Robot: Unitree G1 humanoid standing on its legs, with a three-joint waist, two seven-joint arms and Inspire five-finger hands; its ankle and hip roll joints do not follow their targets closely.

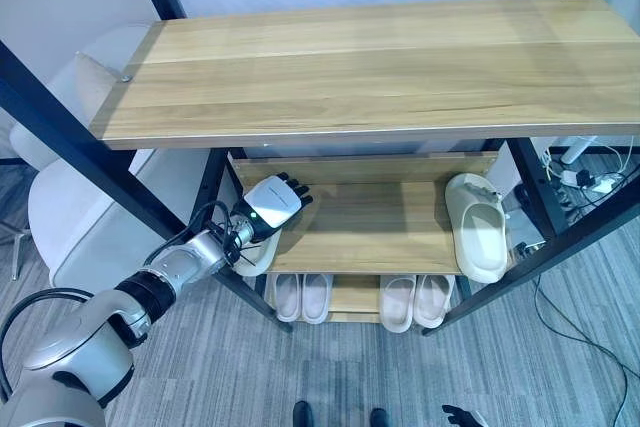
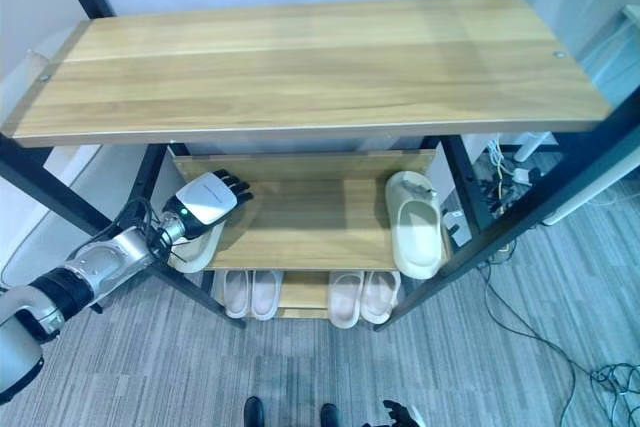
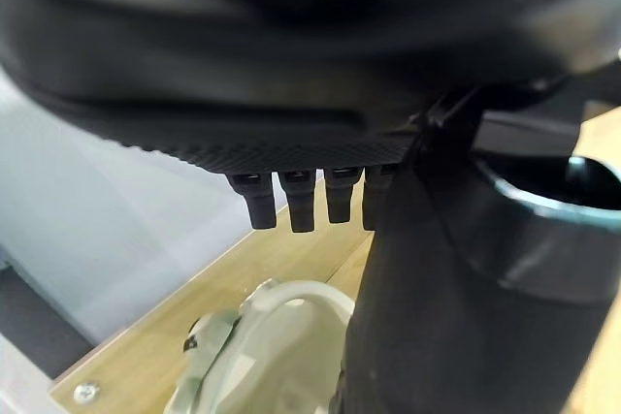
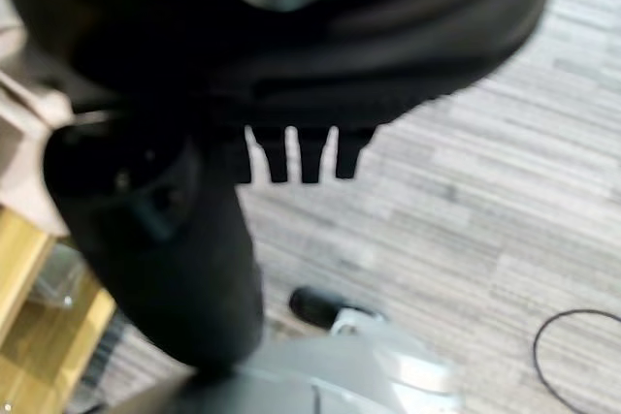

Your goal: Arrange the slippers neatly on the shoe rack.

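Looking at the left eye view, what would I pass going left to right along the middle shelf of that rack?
The robot's left hand over a pale slipper at the shelf's left end → bare wooden middle shelf → a second pale slipper lying at the right end, partly over the front edge.

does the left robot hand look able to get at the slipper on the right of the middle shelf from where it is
Probably yes: the left robot hand already sits at that shelf's left end, open over another slipper, and bare shelf separates it from the right slipper.
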